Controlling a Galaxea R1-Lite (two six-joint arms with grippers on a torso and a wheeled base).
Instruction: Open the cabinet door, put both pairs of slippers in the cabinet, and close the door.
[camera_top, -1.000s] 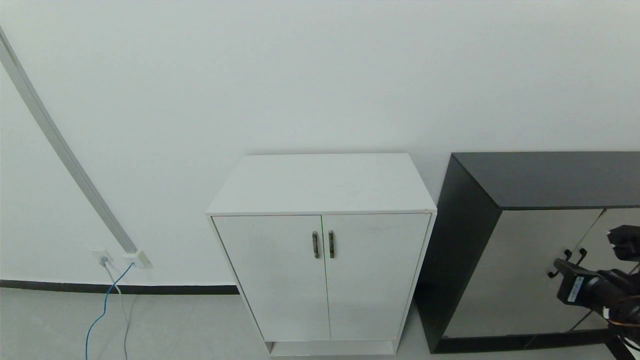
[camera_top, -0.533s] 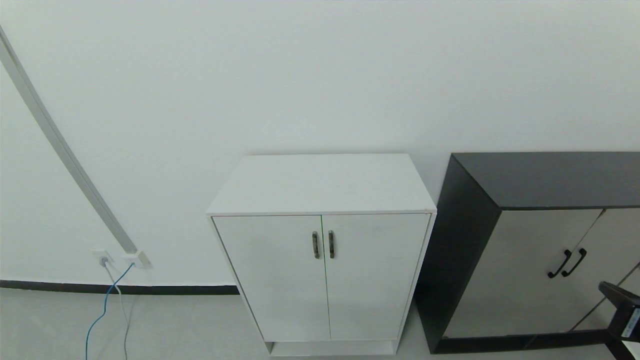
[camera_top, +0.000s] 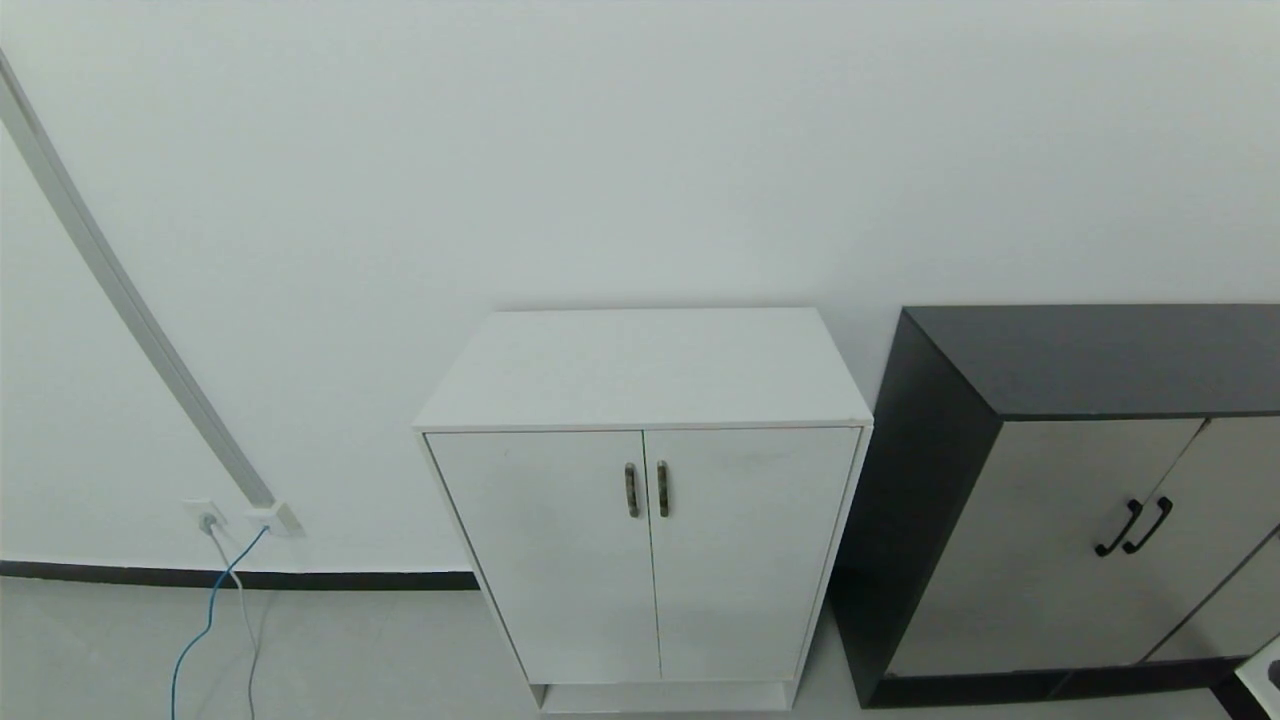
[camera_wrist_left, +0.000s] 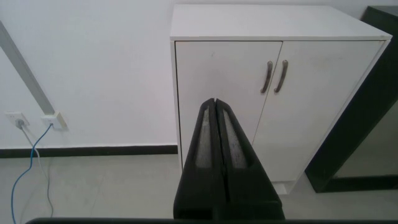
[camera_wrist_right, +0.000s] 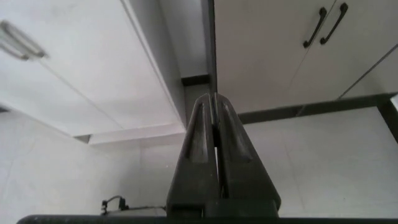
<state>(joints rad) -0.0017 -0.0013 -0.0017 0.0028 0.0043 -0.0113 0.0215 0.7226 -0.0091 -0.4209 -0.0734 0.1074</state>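
The left claw, its fingers pressed together and holding nothing, hangs above the floor and faces the white cabinet from well apart.

At far left a pale trunking strip runs down the wall to a socket, and two cables trail from it onto the floor.

At centre the white cabinet stands against the wall. Its doors are both shut, with the two handles side by side at the middle seam. Nothing about it has changed over the last second.

Just to its right stands a dark cabinet with pale grey doors and black handles.

The one change is at far right. A second ago the right arm hung in front of the dark cabinet's doors. Since then it has sunk toward the lower right corner of the head view, where a pale sliver remains that may be part of it. The right claw, fingers together and empty, now points down at the floor beside the foot of the dark cabinet.

My reading is that the right arm is pulling away from the furniture, not approaching a handle. With both doors closed and neither claw near the handles, this looks like either the very start or the very end of the task. Shut doors do not show whether the slippers are inside.
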